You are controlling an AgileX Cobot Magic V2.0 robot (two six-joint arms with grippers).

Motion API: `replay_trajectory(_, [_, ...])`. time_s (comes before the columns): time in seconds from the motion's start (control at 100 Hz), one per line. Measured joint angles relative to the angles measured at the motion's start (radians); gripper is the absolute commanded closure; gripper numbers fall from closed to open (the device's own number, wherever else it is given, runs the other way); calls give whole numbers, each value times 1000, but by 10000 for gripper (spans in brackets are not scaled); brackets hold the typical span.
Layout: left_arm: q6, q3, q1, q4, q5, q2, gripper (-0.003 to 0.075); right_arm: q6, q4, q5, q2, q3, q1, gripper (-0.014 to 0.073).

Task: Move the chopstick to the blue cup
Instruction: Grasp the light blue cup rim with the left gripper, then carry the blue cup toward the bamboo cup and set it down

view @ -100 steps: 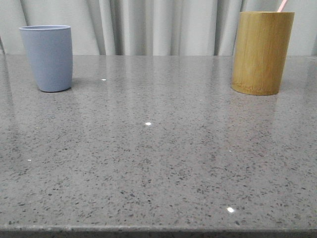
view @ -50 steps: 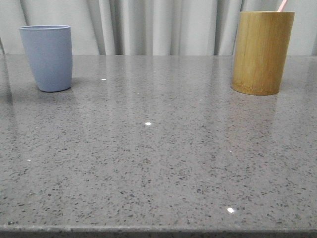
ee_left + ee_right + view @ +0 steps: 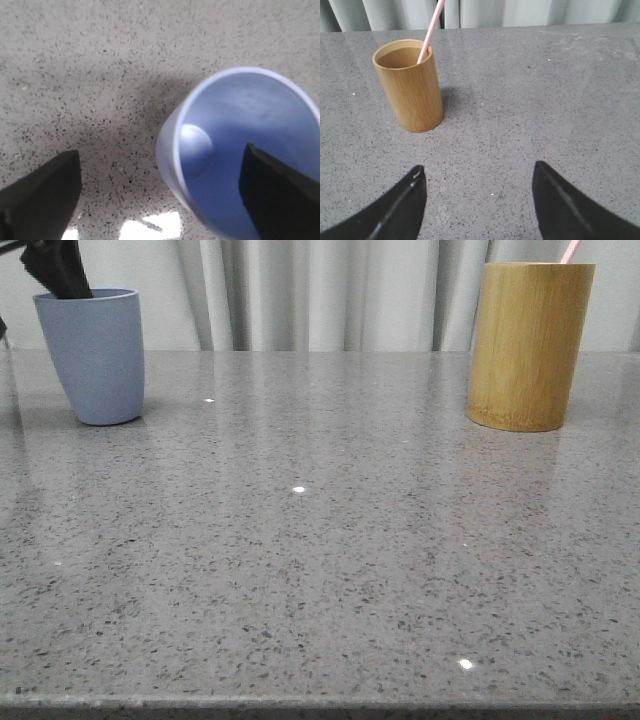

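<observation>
Left gripper [image 3: 60, 270] in front view: dark tip at the rim of the blue cup [image 3: 97, 355], far left on the grey table [image 3: 320, 570]; jaw spread unclear from here. Bamboo holder [image 3: 530, 345] stands far right, well apart, with the chopstick [image 3: 570, 250] poking out pink above it.

Left wrist view: left gripper [image 3: 160, 200] spread wide, holding nothing, one finger over the blue cup's [image 3: 240, 150] mouth; cup empty.

Right wrist view: right gripper [image 3: 477, 200] open, empty, short of the bamboo holder [image 3: 410, 85]. Chopstick [image 3: 431, 30] leans on the holder's rim. Likely light, stiff, thin, smooth, so prone to slip or pivot; pinch the exposed shaft above the rim.
</observation>
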Motion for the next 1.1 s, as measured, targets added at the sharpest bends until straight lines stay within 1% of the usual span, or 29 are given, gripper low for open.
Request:
replay_trajectory(0.04, [0, 0, 0, -2, -2, 4, 244, 0, 0, -1, 0, 0, 0, 124])
replay_trajectory(0.11, [0, 0, 0, -15, -5, 6, 366, 0, 0, -3, 0, 0, 0, 124])
replay_trajectory(0.16, [0, -7, 0, -31, -13, 6, 489, 0, 0, -5, 0, 0, 0, 124])
replay_trajectory(0.18, [0, -9, 0, -35, -13, 6, 524, 0, 0, -5, 0, 0, 0, 124])
replay_trajectory(0.21, [0, -13, 0, -39, -16, 6, 612, 0, 0, -5, 0, 0, 0, 124])
replay_trajectory(0.22, [0, -14, 0, -41, -18, 6, 630, 0, 0, -5, 0, 0, 0, 124])
replay_trajectory(0.23, [0, -15, 0, -41, -18, 6, 666, 0, 0, -5, 0, 0, 0, 124])
replay_trajectory(0.25, [0, -18, 0, -43, -18, 6, 703, 0, 0, -5, 0, 0, 0, 124])
replay_trajectory(0.26, [0, -20, 0, -43, -18, 6, 738, 0, 0, -5, 0, 0, 0, 124])
replay_trajectory(0.45, [26, -67, -35, -46, -1, 6, 739, 0, 0, -7, 2, 0, 0, 124])
replay_trajectory(0.65, [30, -169, -104, -46, 103, 6, 739, 0, 0, -9, 2, 0, 0, 124])
replay_trajectory(0.76, [34, -226, -153, -42, 138, 6, 739, 0, 0, -9, 2, 0, 0, 124])
replay_trajectory(0.9, [34, -269, -229, -26, 137, 6, 739, 0, 0, -11, 2, 0, 0, 124])
replay_trajectory(1.1, [34, -286, -333, -9, 118, 38, 739, 0, 0, -11, 2, 0, 0, 124])
